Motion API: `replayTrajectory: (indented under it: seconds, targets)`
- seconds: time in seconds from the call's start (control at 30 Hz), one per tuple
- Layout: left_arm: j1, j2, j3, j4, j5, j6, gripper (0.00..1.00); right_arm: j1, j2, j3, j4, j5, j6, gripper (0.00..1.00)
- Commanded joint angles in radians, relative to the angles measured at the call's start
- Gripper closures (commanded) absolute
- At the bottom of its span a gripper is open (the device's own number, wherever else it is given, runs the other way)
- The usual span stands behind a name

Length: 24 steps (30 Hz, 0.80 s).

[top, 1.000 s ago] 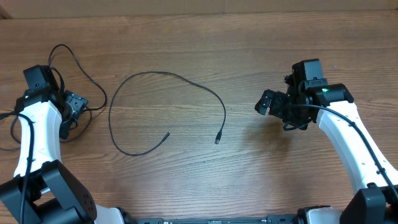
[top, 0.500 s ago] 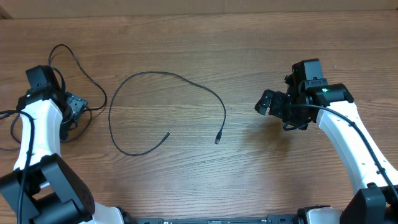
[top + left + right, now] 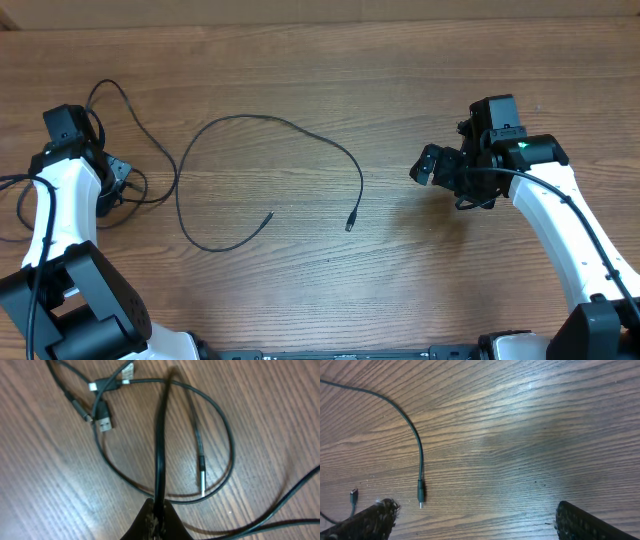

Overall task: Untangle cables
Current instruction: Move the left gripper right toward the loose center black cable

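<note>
Surface: your work area is a brown wood-grain table (image 3: 320, 60).
Left claw: the left gripper (image 3: 156, 519) sits at the table's left edge, jaws pinched tight on one thin black cord (image 3: 161, 445).
Held cord: it runs straight away from the fingertips and crosses over a round loop of black cable (image 3: 231, 445).
In the way: inside that loop lies a metal-tipped jack end (image 3: 202, 476). Beyond it, a black USB plug (image 3: 103, 419) rests among crossing strands. From overhead, your left arm hides part of this bunch.
Loose item: a long thin black cable (image 3: 262, 118) lies mid-table in an open arc, only the right plug end pointing toward you, its left side touching a cord of the bunch.
Right claw: the right gripper (image 3: 427, 165) is spread wide and holds nothing, near that arc's right plug (image 3: 420, 495).
</note>
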Motion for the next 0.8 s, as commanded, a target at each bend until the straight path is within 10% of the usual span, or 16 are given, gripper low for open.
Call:
replayTrajectory:
  seconds: [0.0,0.43,0.5,0.63,0.77]
  targets:
    - [0.011,-0.029,0.085,-0.020,-0.046,0.034,0.96,-0.002,-0.025,0.013,0.002,-0.005,-0.001,0.00]
    - [0.162,-0.076,0.438,-0.084,-0.045,0.155,0.94,-0.002,-0.025,0.013,0.000,-0.005,-0.001,0.00]
    - [0.179,-0.075,0.438,-0.092,-0.030,0.154,0.75,-0.002,-0.025,0.013,-0.002,-0.005,-0.001,0.00]
    - [0.185,-0.074,0.437,-0.134,0.029,0.154,0.02,-0.002,-0.025,0.013,0.001,-0.005,-0.001,0.00]
    - [0.181,-0.074,0.437,-0.148,0.128,0.155,0.00,-0.002,-0.025,0.013,0.000,-0.005,-0.001,0.00]
